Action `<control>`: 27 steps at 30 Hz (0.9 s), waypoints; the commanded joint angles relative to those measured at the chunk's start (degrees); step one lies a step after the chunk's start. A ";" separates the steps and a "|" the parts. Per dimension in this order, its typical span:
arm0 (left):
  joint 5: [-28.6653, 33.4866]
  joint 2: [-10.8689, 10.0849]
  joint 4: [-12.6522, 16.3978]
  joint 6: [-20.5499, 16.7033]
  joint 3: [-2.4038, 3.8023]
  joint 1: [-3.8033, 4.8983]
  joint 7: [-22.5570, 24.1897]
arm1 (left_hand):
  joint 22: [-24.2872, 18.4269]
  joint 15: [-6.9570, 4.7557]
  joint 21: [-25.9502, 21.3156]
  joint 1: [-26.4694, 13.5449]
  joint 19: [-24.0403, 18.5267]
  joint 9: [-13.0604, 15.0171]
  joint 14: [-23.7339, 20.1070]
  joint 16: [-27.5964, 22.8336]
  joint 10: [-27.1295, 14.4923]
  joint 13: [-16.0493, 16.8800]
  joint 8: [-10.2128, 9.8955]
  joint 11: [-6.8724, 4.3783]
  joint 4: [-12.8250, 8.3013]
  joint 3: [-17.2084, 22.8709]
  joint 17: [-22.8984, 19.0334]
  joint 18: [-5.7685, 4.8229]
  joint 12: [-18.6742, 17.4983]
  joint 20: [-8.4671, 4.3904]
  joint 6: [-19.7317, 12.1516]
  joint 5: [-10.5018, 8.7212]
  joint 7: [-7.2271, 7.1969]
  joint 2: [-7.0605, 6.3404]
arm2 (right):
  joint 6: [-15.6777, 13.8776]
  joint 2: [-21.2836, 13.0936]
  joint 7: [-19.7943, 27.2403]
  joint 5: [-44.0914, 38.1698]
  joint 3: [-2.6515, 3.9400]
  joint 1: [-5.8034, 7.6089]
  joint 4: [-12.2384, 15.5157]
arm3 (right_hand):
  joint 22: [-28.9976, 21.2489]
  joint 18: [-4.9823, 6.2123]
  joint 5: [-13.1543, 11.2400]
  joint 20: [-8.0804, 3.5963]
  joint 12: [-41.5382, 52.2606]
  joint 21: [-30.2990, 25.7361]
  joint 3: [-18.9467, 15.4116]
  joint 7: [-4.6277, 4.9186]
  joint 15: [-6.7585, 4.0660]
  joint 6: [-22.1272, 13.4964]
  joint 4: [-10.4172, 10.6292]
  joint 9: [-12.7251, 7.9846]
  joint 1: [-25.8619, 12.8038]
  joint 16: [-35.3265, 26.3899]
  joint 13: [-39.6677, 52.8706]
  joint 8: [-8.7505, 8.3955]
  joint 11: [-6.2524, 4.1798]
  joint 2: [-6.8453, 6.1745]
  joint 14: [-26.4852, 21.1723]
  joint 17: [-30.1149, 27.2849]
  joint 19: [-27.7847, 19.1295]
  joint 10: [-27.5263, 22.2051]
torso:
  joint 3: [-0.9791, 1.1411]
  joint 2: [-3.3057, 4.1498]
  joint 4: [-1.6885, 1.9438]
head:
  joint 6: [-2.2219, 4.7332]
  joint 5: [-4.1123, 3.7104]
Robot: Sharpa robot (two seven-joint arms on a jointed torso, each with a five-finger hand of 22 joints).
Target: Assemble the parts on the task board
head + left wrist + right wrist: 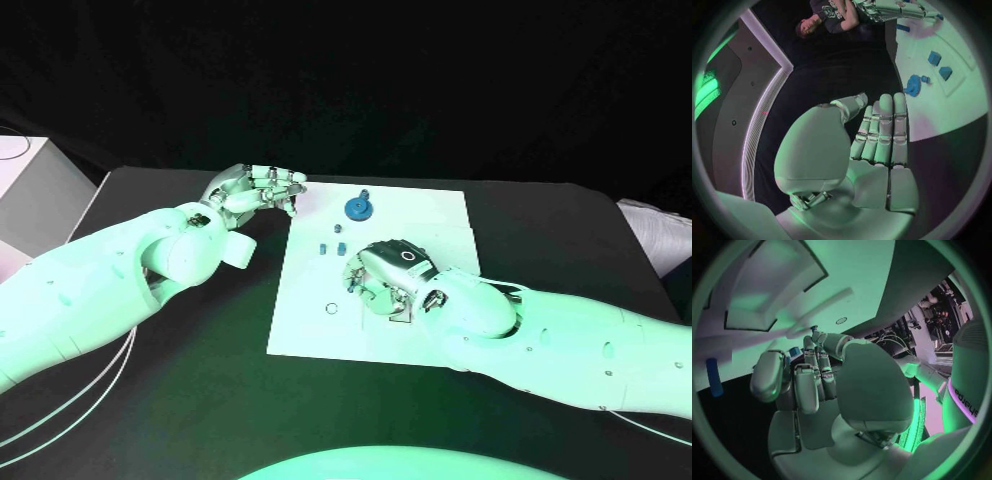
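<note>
Head view has my right hand (387,272) above the task board (433,215), fingers curled around a small blue part (795,351), so I'd seat it slowly and straight. Left hand (257,190) idles partly open, empty, near the blue disc (358,208).

The white task board (303,320) lay flat on the black bench (173,400). A round blue part with an upright stub (358,208) stood near its far edge, just beside the left hand's fingers (281,185). Smaller blue parts (338,241) lay between it and the right hand's fingers (364,283).
</note>
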 commanded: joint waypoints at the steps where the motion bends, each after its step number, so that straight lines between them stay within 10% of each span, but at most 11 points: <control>1: -0.21 0.03 0.10 1.05 0.04 0.00 0.16 | -0.05 0.01 -0.19 0.24 0.40 -0.05 0.43 -0.31 -0.40 -0.09 -0.37 -0.11 -0.04 -0.35 -0.09 0.85 0.19 0.03 -0.43 0.15 0.09 0.30 | 0.97 0.14 -0.35 -1.37 -0.06 -0.11 -0.22 | -0.08 0.36 0.38 -0.38 0.21 -0.24 0.03 0.33 -0.42 0.00 -0.23 0.05 -0.22 0.00 -0.04 -0.12 -1.54 0.52 3.04 1.32 0.56 1.94 | -0.02 0.02 -0.02 | -0.16 0.02; 16: -0.25 0.02 0.05 1.23 0.04 0.00 0.06 | -0.05 0.01 -0.19 0.24 0.40 -0.05 0.43 -0.31 -0.40 -0.09 -0.37 -0.11 -0.04 -0.35 -0.09 0.85 0.19 0.03 -0.43 0.15 0.09 0.30 | 1.66 0.78 -0.14 -2.80 -0.40 -0.50 -0.96 | -0.21 0.39 0.43 -0.36 0.19 -0.42 -0.01 0.35 -0.40 -0.01 -0.22 0.05 -0.34 -0.03 -0.10 -0.14 -1.51 0.51 3.03 1.27 0.52 1.90 | -0.04 0.00 -0.01 | -0.49 0.10; 27: -0.28 -0.06 0.03 1.33 0.04 0.00 -0.10 | -0.19 0.04 -0.35 0.25 0.48 -0.09 0.45 -0.39 -0.56 -0.13 -0.40 -0.08 0.07 -0.47 -0.10 0.85 0.33 0.05 -0.46 0.16 0.11 0.36 | 0.22 0.79 -0.15 -3.18 -0.60 -0.55 -1.63 | -2.24 0.86 4.91 0.51 0.05 -3.27 -1.54 1.37 0.68 -4.67 -0.05 -1.14 -2.55 -0.82 -1.59 -3.34 -0.17 -2.31 2.75 0.02 -0.37 -3.05 | -0.02 -0.04 0.00 | -0.54 0.11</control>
